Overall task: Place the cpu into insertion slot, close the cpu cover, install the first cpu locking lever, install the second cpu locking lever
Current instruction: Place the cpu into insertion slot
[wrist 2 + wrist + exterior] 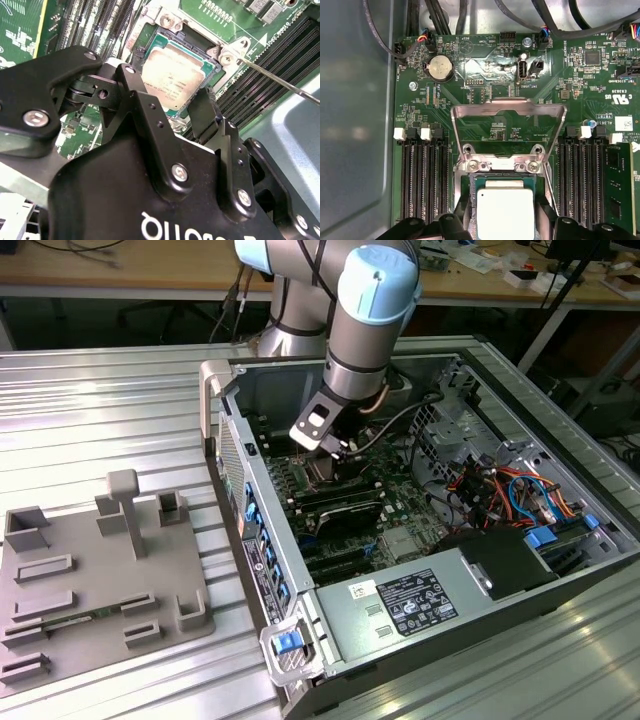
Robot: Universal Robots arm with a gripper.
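gripper (pixel 169 95) open over cpu (pixel 172 70), chip flat in insertion slot (pixel 175 37) directly below; cpu cover (pixel 510 105) stands open just beyond jaws

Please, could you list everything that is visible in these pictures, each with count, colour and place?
table: one, ribbed silver, bearing the rest.
computer case: one, grey, open, on the table.
fixture tray: one, grey, on the table, exterior view's left.
power supply: one, grey, inside the case.
motherboard: one, green, inside the case.
insertion slot: one, dark, on the motherboard.
cpu: one, silver-grey, in the insertion slot.
cpu cover: one, silver, open, beside the slot.
locking lever: at least one, thin silver rod, beside the slot.
memory slots: several, black, flanking the slot.
arm: one, grey with pale blue caps, reaching into the case.
claw: one, black, over the cpu.
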